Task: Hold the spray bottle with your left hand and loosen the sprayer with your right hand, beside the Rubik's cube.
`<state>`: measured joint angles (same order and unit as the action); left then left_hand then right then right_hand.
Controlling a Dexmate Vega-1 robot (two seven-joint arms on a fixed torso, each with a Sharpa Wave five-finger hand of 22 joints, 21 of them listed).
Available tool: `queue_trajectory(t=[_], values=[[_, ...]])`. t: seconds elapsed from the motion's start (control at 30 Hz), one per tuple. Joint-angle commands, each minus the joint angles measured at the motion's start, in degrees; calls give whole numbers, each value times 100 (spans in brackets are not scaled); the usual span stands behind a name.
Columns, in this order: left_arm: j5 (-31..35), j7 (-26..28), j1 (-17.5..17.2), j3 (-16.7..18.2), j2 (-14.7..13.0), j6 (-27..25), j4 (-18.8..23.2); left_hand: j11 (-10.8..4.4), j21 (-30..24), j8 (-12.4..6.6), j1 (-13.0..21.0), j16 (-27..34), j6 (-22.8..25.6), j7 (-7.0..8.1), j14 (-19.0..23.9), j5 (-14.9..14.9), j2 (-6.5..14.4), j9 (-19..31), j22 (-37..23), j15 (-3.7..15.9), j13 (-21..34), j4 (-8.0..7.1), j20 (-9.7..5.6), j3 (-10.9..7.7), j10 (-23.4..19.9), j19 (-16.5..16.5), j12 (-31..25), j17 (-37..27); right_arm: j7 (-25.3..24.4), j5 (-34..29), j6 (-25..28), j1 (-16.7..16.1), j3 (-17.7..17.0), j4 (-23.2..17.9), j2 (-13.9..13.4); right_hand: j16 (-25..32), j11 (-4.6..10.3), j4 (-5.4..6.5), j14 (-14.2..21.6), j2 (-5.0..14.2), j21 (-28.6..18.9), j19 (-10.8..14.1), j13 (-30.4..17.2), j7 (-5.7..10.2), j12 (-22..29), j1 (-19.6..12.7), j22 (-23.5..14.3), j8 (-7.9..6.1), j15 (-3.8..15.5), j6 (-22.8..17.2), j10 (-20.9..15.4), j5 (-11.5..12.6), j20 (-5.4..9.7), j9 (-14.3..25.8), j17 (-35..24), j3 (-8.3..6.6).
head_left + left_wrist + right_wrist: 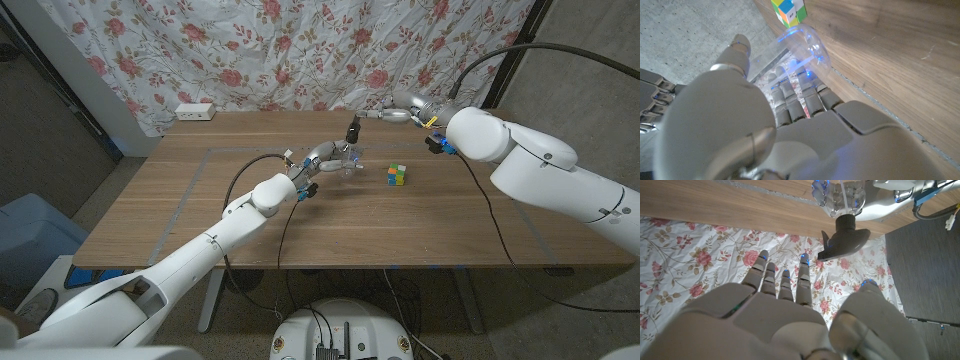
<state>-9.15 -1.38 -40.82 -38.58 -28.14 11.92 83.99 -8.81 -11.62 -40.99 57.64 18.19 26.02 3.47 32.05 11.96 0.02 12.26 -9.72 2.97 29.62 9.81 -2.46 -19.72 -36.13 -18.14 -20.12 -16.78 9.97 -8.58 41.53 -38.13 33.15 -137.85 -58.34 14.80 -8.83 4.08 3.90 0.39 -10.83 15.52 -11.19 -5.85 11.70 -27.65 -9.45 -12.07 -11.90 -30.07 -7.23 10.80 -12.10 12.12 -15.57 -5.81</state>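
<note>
Spray bottle (347,158), clear-bodied with a black sprayer (352,130) on top, was upright in the air above the middle of the wooden table (200,200), held by the left hand (322,160), whose fingers wrapped around the clear body from the robot's left side. In the left wrist view the fingers (790,95) curled against the transparent bottle (802,45), with the Rubik's cube (789,10) just beyond it. On the table, the Rubik's cube (398,175) sat a short way to the bottle's right, apart from it and not touching. The right hand (405,113) hovered above the table's far side, to the right of the sprayer and near it, without touching it. From the right wrist view, the right hand (790,305) showed its fingers (785,282) extended and slightly apart, gripping nothing, with the black sprayer (845,237) ahead of the fingertips and the bottle's clear neck (842,197) past it. A floral curtain (300,50) hung behind the table, and a white power strip (195,111) lay at the table's far left corner.
</note>
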Motion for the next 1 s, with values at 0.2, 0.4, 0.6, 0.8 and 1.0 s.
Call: queue_trajectory(t=[0.2,0.4,0.6,0.8,1.0], values=[[66,192,-126,45,-42,-4,107,-102,17,-27,-331,-14,106,-24,60,10,426,-2,-30,741,34,-23,-175,-39,-139,-48,13,-12,364,-616,755,590,797,-76,263,-14,-170,14,35,-42,22,-35,-14,-139,13,125,-32,16,-57,-4,-1,-3,-12,8,-24,62],[108,242,-164,60,-88,-52,185,-101,18,-29,-329,-16,103,-19,63,10,425,-2,-30,733,38,-20,-174,-40,-139,-48,18,-13,556,-902,977,840,1113,-106,349,-17,-226,13,49,-43,26,-56,-11,-179,18,160,-31,16,-57,-7,-23,1,-14,6,-20,73],[140,212,-155,48,-124,-86,225,-105,20,-30,-324,-18,100,-23,61,11,431,-2,-30,733,41,-18,-173,-44,-138,-45,24,-15,772,-1140,1168,1069,1390,-104,455,-19,-248,9,68,-41,27,-71,-9,-241,17,196,-32,27,-57,19,-34,8,-15,6,-15,83],[132,177,-149,40,-132,-98,233,-97,19,-35,-327,-20,105,-21,64,10,429,-2,-30,737,45,-18,-173,-43,-146,-48,26,-16,924,-1360,1364,1230,1622,-102,549,-21,-260,4,76,-29,27,-81,-8,-277,14,212,-32,38,-57,53,-37,14,-16,10,-12,83],[128,158,-149,36,-133,-83,228,-97,19,-38,-331,-23,107,-17,66,9,429,-2,-30,729,49,-20,-174,-43,-143,-49,32,-17,1047,-1606,1581,1379,1867,-99,626,-31,-291,-24,74,-5,27,-94,-6,-284,11,193,-32,34,-50,66,-41,25,-15,15,-4,66]])
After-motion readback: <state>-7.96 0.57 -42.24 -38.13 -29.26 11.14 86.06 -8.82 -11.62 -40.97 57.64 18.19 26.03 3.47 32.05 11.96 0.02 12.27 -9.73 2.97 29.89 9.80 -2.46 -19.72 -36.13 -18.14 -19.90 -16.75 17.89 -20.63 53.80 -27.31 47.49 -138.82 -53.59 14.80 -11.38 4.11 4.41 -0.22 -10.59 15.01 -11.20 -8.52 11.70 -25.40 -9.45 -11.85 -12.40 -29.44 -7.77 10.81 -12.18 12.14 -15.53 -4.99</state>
